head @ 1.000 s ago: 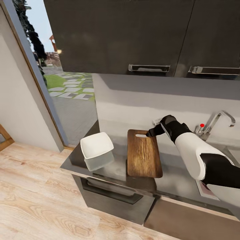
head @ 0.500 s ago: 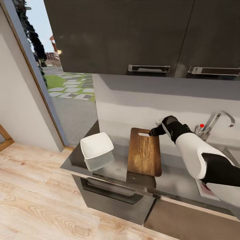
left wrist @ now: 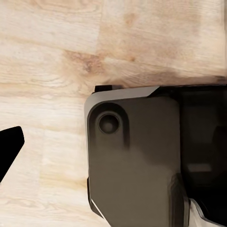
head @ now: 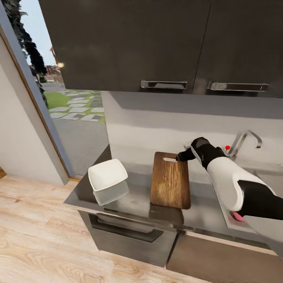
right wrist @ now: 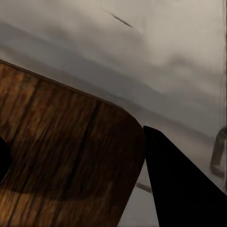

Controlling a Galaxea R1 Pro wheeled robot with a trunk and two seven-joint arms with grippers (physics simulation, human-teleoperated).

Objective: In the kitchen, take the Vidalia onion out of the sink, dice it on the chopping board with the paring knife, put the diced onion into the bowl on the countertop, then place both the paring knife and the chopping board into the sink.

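The brown wooden chopping board (head: 169, 181) is held lengthwise just above the glossy dark countertop (head: 133, 201), its far end by the wall. My right gripper (head: 181, 157) is at that far end, beside the handle slot, shut on the board. The right wrist view has the board's rounded corner (right wrist: 71, 156) between two dark fingers (right wrist: 182, 191). The white square bowl (head: 107, 175) stands left of the board above its pale mirror image. The sink's chrome tap (head: 245, 142) with a red knob rises behind my right forearm, which hides the basin. A black left fingertip (left wrist: 9, 147) hangs over wooden floor. Knife and onion are out of view.
Dark upper cabinets with bar handles (head: 163, 84) hang over the counter. Grey drawers with a dark bar handle (head: 125, 232) sit below it. A small pink thing (head: 237, 215) shows at the counter's front edge under my right arm. A glass door opens at the left.
The board's far end has shifted slightly right with my right gripper on it. The whole picture has slid, so the camera moved; bowl and tap now sit further left.
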